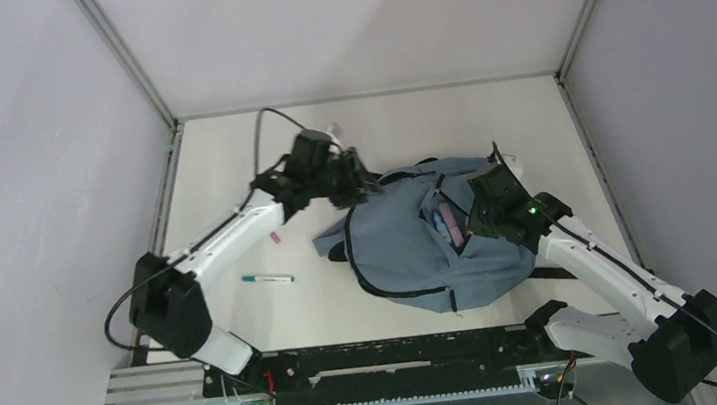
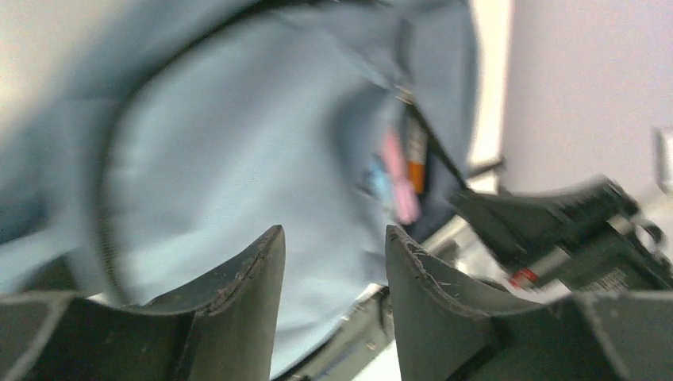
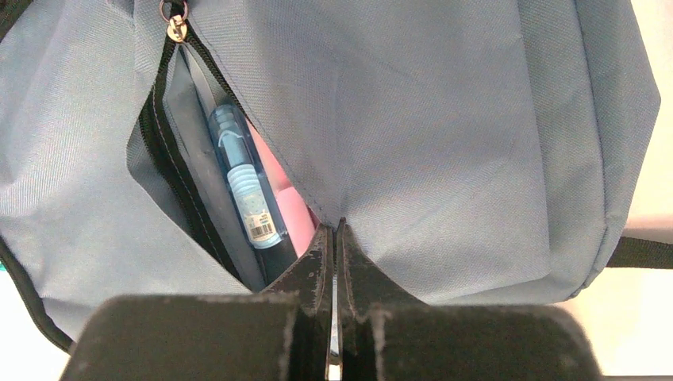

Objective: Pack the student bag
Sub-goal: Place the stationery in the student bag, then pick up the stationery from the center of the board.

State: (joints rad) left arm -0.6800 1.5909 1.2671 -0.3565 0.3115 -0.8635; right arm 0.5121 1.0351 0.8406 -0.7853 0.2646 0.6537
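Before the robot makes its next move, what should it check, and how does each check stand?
1. Pocket of the student bag held open: ok, the right gripper is shut on its fabric edge.
2. Left gripper free: ok, open, holding nothing.
3. Blue pen inside the pocket: ok.
4. Green pen packed: not ok, it lies on the table beside the bag.
5. Room left in the pocket: cannot tell.

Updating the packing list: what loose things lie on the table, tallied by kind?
backpack: 1
pen: 1
small pink item, too small to identify: 1
Total: 3
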